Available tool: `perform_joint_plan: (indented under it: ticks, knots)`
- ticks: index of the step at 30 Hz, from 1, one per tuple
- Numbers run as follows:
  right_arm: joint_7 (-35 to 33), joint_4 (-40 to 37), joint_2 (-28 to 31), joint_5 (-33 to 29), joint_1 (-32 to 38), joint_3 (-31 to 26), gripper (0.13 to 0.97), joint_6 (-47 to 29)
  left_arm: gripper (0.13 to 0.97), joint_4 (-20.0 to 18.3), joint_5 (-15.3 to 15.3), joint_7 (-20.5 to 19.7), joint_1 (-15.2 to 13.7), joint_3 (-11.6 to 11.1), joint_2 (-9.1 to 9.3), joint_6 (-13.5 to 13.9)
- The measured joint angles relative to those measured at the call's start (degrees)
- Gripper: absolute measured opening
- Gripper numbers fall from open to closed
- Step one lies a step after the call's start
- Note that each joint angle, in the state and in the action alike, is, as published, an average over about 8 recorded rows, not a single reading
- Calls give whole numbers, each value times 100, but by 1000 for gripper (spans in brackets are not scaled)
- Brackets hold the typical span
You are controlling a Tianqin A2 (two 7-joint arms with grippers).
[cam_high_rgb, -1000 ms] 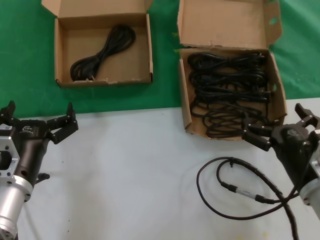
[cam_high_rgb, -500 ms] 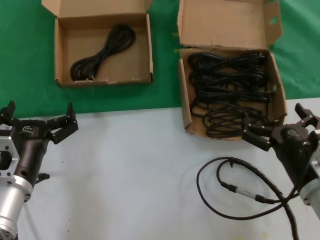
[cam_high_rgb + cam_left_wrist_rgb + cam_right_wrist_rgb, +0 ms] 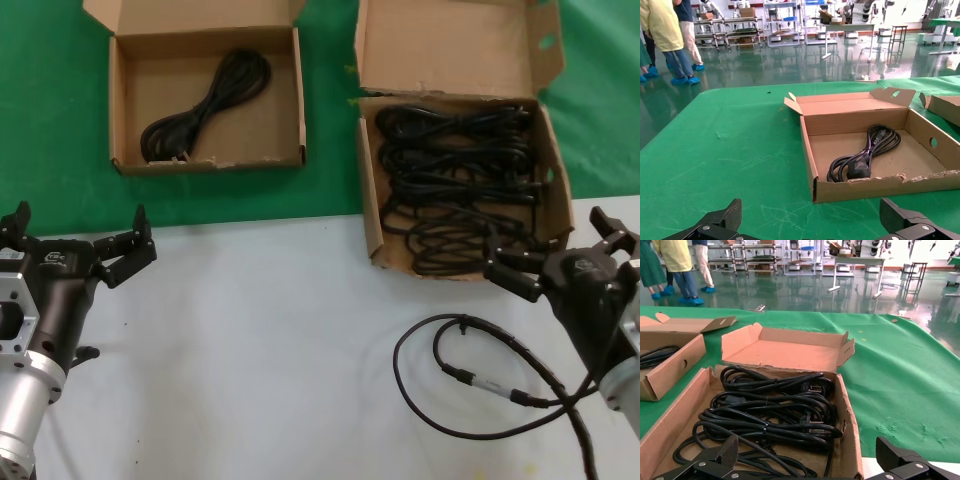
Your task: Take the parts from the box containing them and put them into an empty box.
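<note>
The right end effector (image 3: 560, 262), fingers spread wide, hovered at lower right beside the bulging brown cardboard box (image 3: 371, 215) of coiled black power cords (image 3: 455, 185). Best to descend squarely over one bundle's middle, avoiding neighbours. The left end effector (image 3: 76, 243) waited, open, at lower left.

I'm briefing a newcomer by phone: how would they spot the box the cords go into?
On the green cloth stand two open cardboard boxes. The target box is the one on the robot's left. It holds a single coiled cord, while the other box is packed with cords.
</note>
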Motion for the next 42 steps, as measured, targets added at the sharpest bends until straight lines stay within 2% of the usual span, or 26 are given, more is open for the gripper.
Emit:
perform_joint_plan:
  ticks: [42]
  knots:
    - [0, 0, 0, 0, 0, 0, 966, 0, 966, 0, 0, 0, 0, 0, 0, 0]
